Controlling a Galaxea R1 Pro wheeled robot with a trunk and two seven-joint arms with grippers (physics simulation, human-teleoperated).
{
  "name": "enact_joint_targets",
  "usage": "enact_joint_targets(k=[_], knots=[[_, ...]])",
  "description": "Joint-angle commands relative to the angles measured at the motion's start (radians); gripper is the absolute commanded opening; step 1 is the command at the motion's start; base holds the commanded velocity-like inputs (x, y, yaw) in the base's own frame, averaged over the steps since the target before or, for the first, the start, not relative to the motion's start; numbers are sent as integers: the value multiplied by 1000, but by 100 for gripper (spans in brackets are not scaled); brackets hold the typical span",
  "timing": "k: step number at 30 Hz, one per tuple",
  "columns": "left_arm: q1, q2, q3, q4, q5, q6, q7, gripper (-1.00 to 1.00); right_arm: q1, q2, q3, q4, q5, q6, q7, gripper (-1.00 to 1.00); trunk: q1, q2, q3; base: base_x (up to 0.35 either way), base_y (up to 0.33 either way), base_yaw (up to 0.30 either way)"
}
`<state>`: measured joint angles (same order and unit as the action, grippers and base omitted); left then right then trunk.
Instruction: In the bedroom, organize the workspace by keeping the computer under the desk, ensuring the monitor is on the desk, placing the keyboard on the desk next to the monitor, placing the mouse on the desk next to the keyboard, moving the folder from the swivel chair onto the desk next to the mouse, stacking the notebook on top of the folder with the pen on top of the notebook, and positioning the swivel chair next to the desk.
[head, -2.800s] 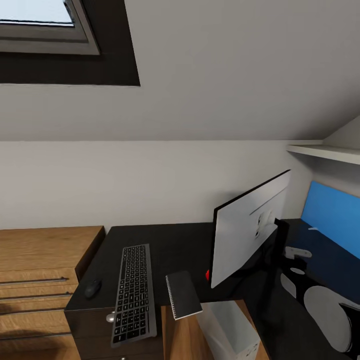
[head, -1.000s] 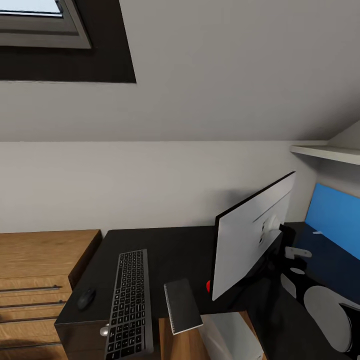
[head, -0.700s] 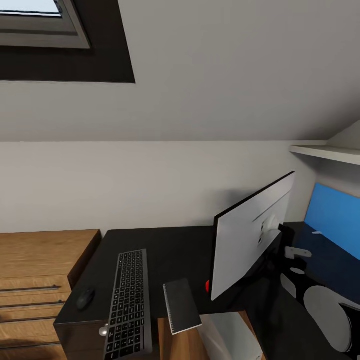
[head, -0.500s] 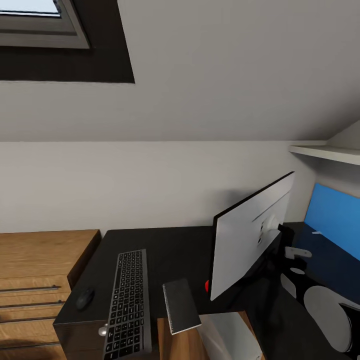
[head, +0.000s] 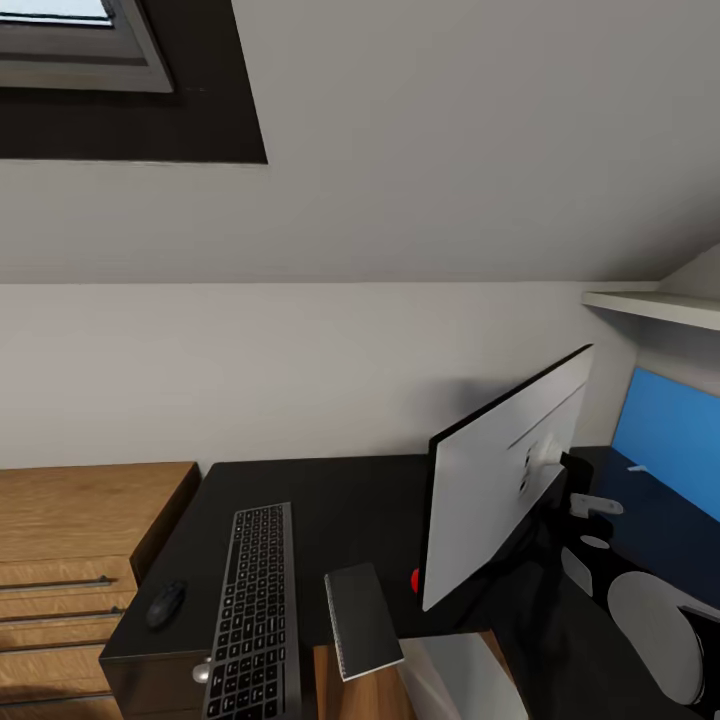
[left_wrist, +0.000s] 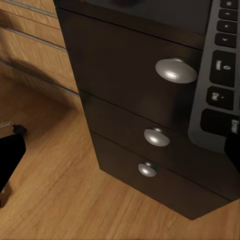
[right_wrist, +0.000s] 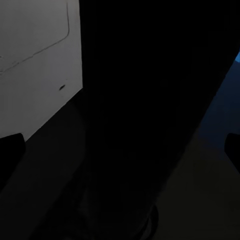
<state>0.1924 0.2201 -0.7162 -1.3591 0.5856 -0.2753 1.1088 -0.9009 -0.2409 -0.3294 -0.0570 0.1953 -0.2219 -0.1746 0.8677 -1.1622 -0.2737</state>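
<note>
Facing the tabletop (head: 340, 490), you had the notebook (head: 362, 618) overhanging its lower-centre edge, graspable; whether either gripper was spread, I cannot tell.

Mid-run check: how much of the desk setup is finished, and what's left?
Looks done: monitor stands on the desk, keyboard beside it, mouse next to the keyboard. The notebook overhangs the desk's front edge, with no folder beneath it. Left: folder, notebook on it, pen, chair. Nothing appears in hand.
</note>
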Motion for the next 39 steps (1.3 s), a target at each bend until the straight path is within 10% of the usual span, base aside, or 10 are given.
enact_joint_targets(k=[1,31,32,39], knots=[[-1,1,-2,-2,6,-5,2,100,-1,0,-8,2,11,-4,-3,100,0,-1,-1,11,0,0],[-1,1,-3,0,6,-5,2,100,-1,0,-8,2,12,-17,-3,100,0,-1,-1,12,-13,0],[-1,1,-3,0,6,-5,2,100,-1,0,-8,2,12,-17,-3,-100,0,-1,-1,0,0,0],[-1,1,-3,0,6,-5,3,100,-1,0,-8,2,12,-17,-3,-100,0,-1,-1,0,0,0]])
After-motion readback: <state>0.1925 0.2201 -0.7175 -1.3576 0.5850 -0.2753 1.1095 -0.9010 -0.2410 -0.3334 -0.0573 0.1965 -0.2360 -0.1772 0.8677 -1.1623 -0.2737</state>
